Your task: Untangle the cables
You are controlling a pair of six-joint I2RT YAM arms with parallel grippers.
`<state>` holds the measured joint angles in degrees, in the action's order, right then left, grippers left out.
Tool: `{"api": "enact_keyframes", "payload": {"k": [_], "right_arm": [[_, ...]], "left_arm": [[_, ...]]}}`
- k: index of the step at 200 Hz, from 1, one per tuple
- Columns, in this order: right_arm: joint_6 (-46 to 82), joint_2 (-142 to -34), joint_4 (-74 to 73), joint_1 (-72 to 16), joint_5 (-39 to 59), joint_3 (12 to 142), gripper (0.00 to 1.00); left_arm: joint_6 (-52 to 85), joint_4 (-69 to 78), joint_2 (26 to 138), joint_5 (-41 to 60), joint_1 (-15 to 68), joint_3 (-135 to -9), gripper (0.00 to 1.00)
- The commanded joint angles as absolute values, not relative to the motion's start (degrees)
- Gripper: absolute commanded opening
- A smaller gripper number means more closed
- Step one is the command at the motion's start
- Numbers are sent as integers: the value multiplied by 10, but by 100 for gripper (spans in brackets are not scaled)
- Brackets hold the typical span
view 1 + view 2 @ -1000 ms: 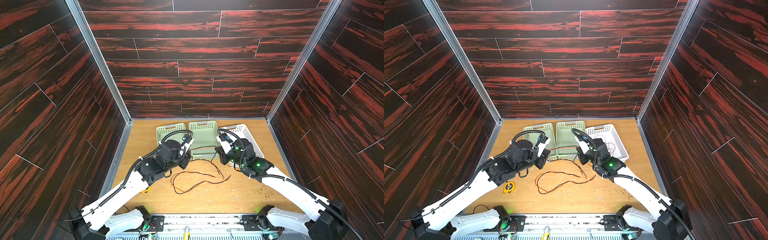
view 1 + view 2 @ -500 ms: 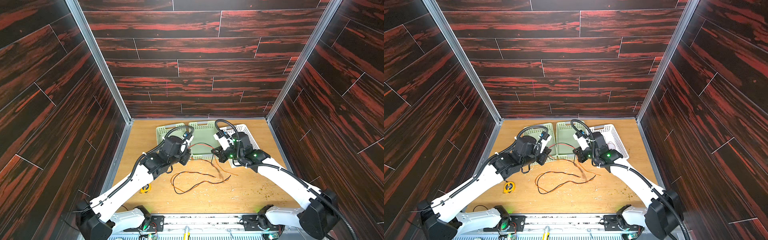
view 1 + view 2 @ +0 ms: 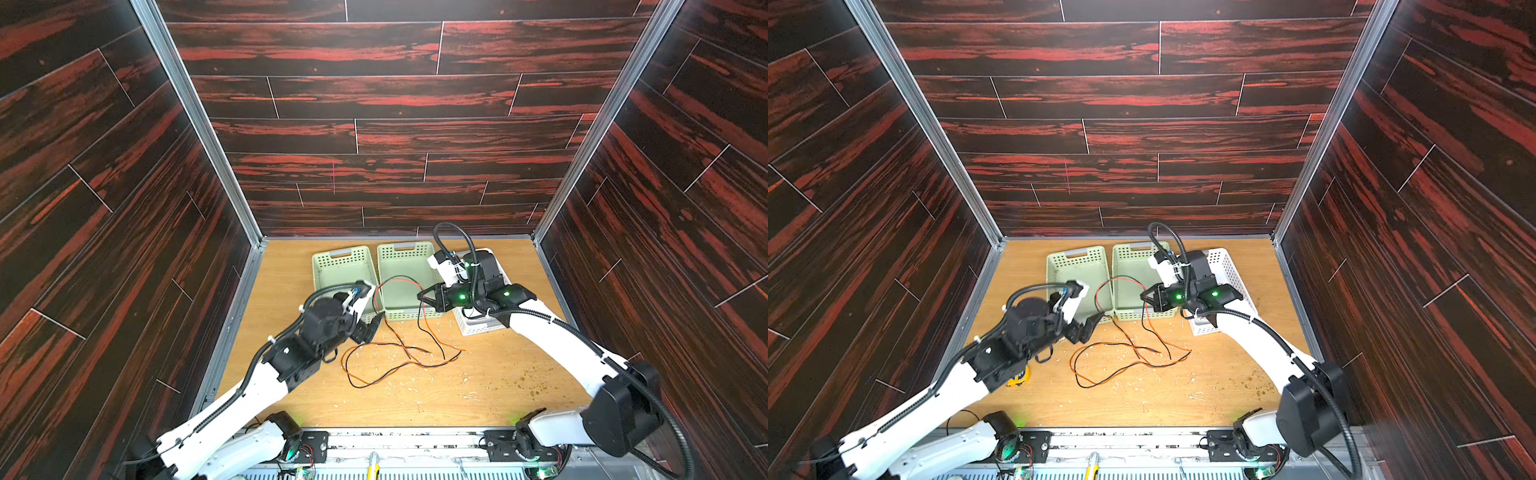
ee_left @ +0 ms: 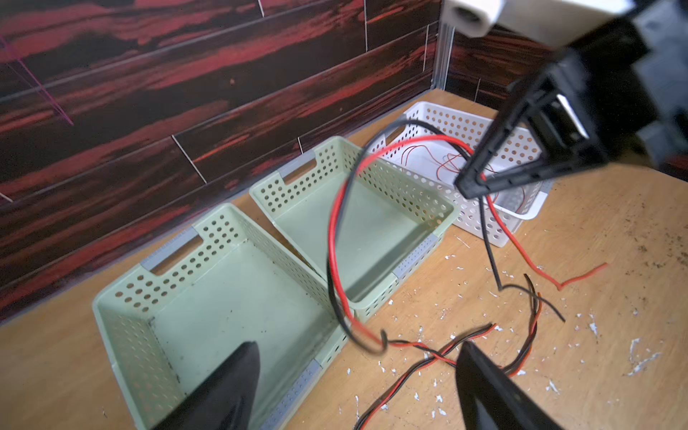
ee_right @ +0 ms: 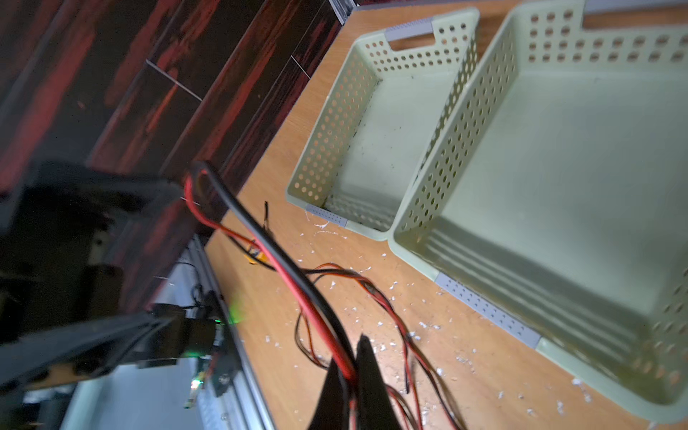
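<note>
Cables (image 3: 405,353) are lying in a loose tangle at the lower centre of both top views, on the wooden table (image 3: 490,390) just in front of the baskets. One red-and-black pair (image 4: 333,238) is arching up out of that tangle, over the near rim of the middle green basket (image 3: 405,249), into the right gripper (image 3: 419,295), whose jaws are pinching it tight. The left gripper (image 4: 357,391) is hovering just left of the arch, its jaws standing wide apart and gripping nothing.

The step in hand looks like drawing this pair clear of the black-and-orange cable (image 3: 415,364), which is twisting around it on the table. Doing that well probably means lifting slowly while the free claw is pinning or taking the other cable close to the crossing, so the whole tangle is not dragging along. How many strands are crossing there I cannot quite tell from above.

Both the middle basket and the left green basket (image 3: 332,257) are holding nothing. The white basket (image 4: 480,130), at the right of the row, is holding thin red wires (image 4: 446,160).
</note>
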<state>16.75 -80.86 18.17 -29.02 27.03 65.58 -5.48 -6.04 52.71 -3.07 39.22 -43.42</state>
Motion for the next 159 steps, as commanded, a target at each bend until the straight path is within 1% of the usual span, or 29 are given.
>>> {"api": "enact_keyframes", "payload": {"k": [1,33,53,73,106,136,159], "right_arm": [[204,-822,169,-284,325,667,0],[217,-834,167,-272,346,675,0],[224,-834,162,-265,356,678,0],[218,-837,161,-265,373,692,0],[206,-829,144,-265,388,692,0],[203,-828,143,-265,398,687,0],[198,-821,137,-265,406,681,0]], "left_arm": [[-82,-8,517,-14,397,-423,85],[-140,-6,523,-11,434,-419,85],[-178,1,534,22,459,-418,80],[-128,35,574,53,468,-424,78],[-15,211,637,61,472,-374,64],[24,305,715,74,471,-374,60],[33,332,744,57,472,-379,57]]}}
